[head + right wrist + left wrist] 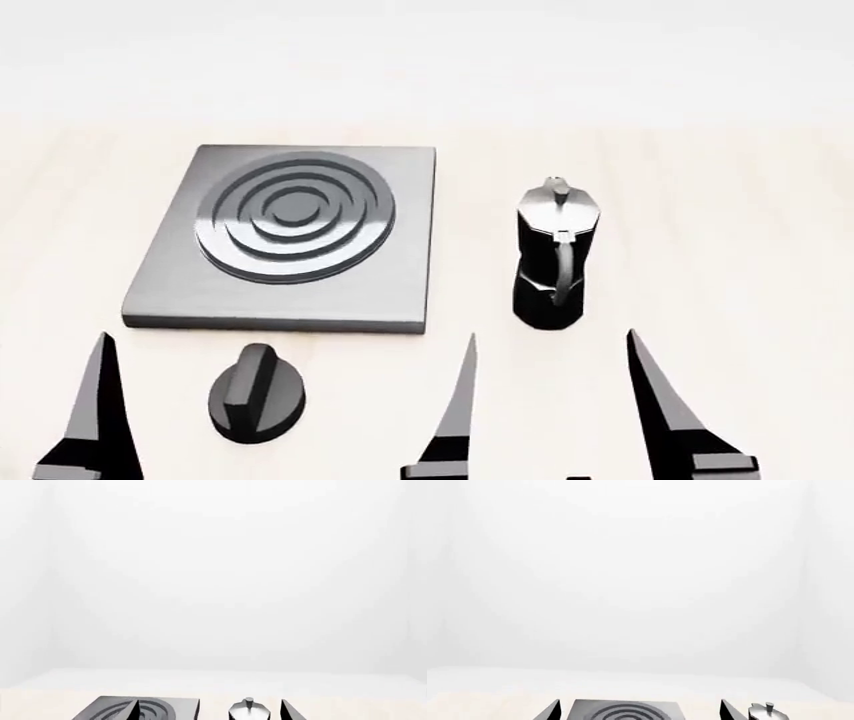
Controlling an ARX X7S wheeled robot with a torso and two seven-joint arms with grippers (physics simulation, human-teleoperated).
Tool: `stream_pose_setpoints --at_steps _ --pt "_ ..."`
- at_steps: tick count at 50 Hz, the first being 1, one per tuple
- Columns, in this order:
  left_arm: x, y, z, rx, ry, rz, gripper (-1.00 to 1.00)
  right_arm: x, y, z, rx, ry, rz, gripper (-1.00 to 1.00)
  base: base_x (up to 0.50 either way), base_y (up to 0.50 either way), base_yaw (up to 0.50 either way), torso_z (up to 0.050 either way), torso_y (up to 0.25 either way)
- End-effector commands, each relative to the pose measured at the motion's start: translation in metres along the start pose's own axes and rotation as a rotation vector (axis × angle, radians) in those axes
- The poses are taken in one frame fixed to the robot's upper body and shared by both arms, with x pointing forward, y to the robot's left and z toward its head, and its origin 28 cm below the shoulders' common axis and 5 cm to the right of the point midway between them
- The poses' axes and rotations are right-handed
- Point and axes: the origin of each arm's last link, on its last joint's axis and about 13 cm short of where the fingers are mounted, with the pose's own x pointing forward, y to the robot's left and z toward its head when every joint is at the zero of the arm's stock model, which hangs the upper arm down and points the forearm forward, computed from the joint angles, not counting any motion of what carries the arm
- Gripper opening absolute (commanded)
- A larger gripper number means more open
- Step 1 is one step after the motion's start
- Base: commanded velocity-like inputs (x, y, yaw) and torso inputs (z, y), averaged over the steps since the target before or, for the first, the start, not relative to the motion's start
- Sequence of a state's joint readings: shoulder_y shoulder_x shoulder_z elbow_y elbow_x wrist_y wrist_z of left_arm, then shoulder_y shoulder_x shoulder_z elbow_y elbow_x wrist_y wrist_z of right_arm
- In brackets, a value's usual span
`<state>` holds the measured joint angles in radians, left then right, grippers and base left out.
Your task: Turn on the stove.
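Observation:
The stove (300, 235) is a flat grey slab with a ring burner, lying on the pale table. Its black ridged knob (256, 392) sits apart, just in front of the slab's near edge. My left gripper (280, 345) is open, its fingers wide apart on either side of the knob, touching nothing. My right gripper (550, 335) is open and empty in front of the moka pot. In the left wrist view the stove (624, 711) lies ahead between the open fingers of the left gripper (639, 707). In the right wrist view the right gripper (210, 707) is open, with the stove (173, 707) ahead on one side.
A black-and-silver moka pot (554, 255) stands upright to the right of the stove. It also shows in the left wrist view (768, 712) and in the right wrist view (248, 711). White walls rise behind the table's far edge.

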<state>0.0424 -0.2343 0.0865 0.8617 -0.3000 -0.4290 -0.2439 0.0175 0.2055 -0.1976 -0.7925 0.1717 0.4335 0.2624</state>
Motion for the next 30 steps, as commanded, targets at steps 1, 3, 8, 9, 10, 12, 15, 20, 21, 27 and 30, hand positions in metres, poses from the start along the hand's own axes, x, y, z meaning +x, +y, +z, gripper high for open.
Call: stream_pose_setpoints --at_steps 1,3,8,9,10,12,15,20,21,27,30 --pt "0.0 0.0 -0.001 0.012 0.006 -0.001 1.0 0.0 0.0 0.0 0.001 0.0 0.003 1.0 0.0 0.0 0.0 0.044 -0.166" --pt "0.0 0.0 -0.002 0.015 0.008 -0.003 1.0 0.0 0.0 -0.001 0.001 0.002 0.003 1.0 0.0 0.0 0.0 0.044 -0.166" --pt "0.003 -0.002 0.012 0.015 0.012 -0.01 1.0 0.0 0.001 -0.001 0.0 0.004 0.007 1.0 0.0 0.0 0.0 0.043 -0.164" --pt "0.003 -0.003 0.011 0.015 0.012 -0.012 1.0 0.0 0.001 -0.001 0.0 0.004 0.007 1.0 0.0 0.0 0.0 0.044 -0.166" --pt "0.003 -0.003 0.011 0.016 0.015 -0.015 1.0 0.0 0.001 -0.001 -0.001 0.004 0.008 1.0 0.0 0.0 0.0 0.043 -0.166" --pt "0.003 -0.004 0.011 0.014 0.016 -0.016 1.0 0.0 0.001 -0.001 -0.001 0.004 0.007 1.0 0.0 0.0 0.0 0.044 -0.166" --pt "0.018 -0.017 -0.023 0.004 0.164 -0.037 1.0 -0.001 0.0 -0.001 -0.004 0.006 0.008 1.0 0.0 0.0 0.0 0.015 -0.055" --pt "0.024 -0.019 -0.024 0.006 0.17 -0.031 1.0 0.0 0.0 -0.001 -0.002 0.005 0.007 1.0 0.0 0.0 0.0 0.0 0.0" --pt "0.025 -0.019 -0.024 0.01 0.171 -0.032 1.0 0.0 0.0 -0.001 -0.002 0.004 0.007 1.0 0.0 0.0 0.0 0.0 0.0" --pt "0.035 -0.018 -0.029 0.01 0.181 -0.029 1.0 -0.001 -0.001 0.0 0.0 0.002 0.005 1.0 0.0 0.0 0.0 0.0 0.0" --pt "0.039 -0.019 -0.028 0.013 0.184 -0.033 1.0 -0.001 -0.001 0.001 0.001 0.002 0.004 1.0 0.0 0.0 0.0 0.0 0.0"
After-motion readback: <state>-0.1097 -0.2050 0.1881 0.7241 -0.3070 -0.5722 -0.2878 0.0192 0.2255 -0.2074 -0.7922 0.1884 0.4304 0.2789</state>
